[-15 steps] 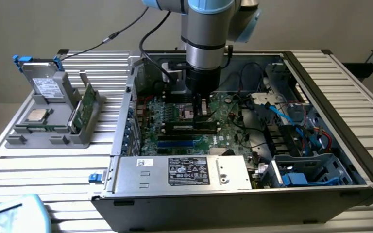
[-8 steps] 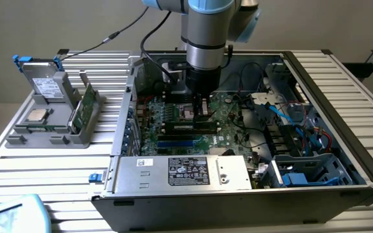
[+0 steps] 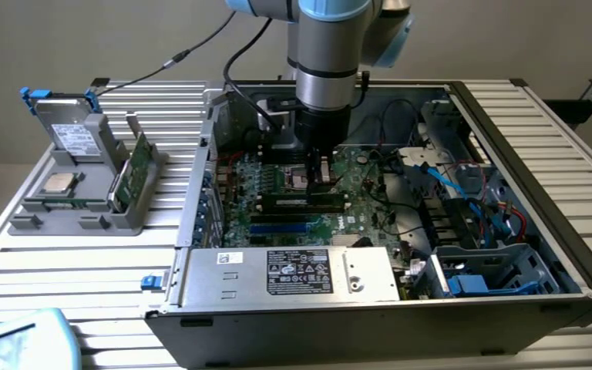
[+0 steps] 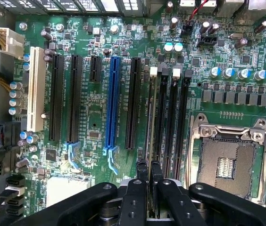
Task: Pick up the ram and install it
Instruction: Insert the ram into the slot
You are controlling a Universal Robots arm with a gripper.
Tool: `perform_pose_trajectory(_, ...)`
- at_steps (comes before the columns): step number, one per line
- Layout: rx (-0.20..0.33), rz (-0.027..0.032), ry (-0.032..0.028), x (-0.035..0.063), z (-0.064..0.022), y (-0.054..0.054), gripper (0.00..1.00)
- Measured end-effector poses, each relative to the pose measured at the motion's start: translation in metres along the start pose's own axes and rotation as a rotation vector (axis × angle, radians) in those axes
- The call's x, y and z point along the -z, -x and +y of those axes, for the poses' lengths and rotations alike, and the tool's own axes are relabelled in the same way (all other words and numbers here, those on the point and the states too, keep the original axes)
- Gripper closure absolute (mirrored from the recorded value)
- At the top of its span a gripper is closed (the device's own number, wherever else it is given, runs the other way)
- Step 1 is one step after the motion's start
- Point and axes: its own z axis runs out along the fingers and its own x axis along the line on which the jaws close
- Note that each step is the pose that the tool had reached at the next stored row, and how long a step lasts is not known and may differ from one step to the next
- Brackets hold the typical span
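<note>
1. Scene from the exterior view: the gripper (image 3: pixel 323 185) reaches down into the open computer case (image 3: pixel 378 331). It is clamped on the ram (image 3: pixel 296 202), which stands on edge across the motherboard (image 3: pixel 366 181).
2. At the exterior view's left, a gray tray (image 3: pixel 59 225) holds a processor chip (image 3: pixel 59 183) and a green circuit card (image 3: pixel 132 169).
3. Wrist view: the gripper (image 4: pixel 148 178) pinches the ram (image 4: pixel 149 127), seen edge-on along the memory slots (image 4: pixel 170 122), beside the empty processor socket (image 4: pixel 227 160). Whether it is seated in a slot cannot be told.
</note>
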Motion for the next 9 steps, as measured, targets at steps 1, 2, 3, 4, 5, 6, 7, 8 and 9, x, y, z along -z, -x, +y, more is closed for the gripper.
perform_pose_trajectory(1, 0.000, 0.0002, 0.0000, -0.0001, 0.0000, 0.0002, 0.86)
perform_pose_trajectory(2, 0.000, 0.0004, 0.0000, -0.0002, 0.0000, 0.0004, 0.86)
perform_pose_trajectory(3, 0.000, 0.0006, 0.0001, -0.0003, 0.0000, 0.0005, 0.86)
perform_pose_trajectory(4, 0.000, 0.0007, 0.0001, -0.0004, 0.0000, 0.0005, 0.86)
perform_pose_trajectory(5, 0.000, 0.0008, 0.0000, -0.0005, -0.0001, 0.0007, 0.86)
perform_pose_trajectory(6, 0.000, 0.0011, 0.0001, -0.0005, -0.0001, 0.0008, 0.86)
perform_pose_trajectory(7, 0.000, 0.0015, 0.0001, -0.0006, -0.0001, 0.0008, 0.86)
perform_pose_trajectory(8, 0.000, 0.0020, 0.0001, -0.0007, -0.0001, 0.0010, 0.86)
perform_pose_trajectory(9, 0.000, 0.0026, 0.0002, -0.0010, -0.0001, 0.0011, 0.86)
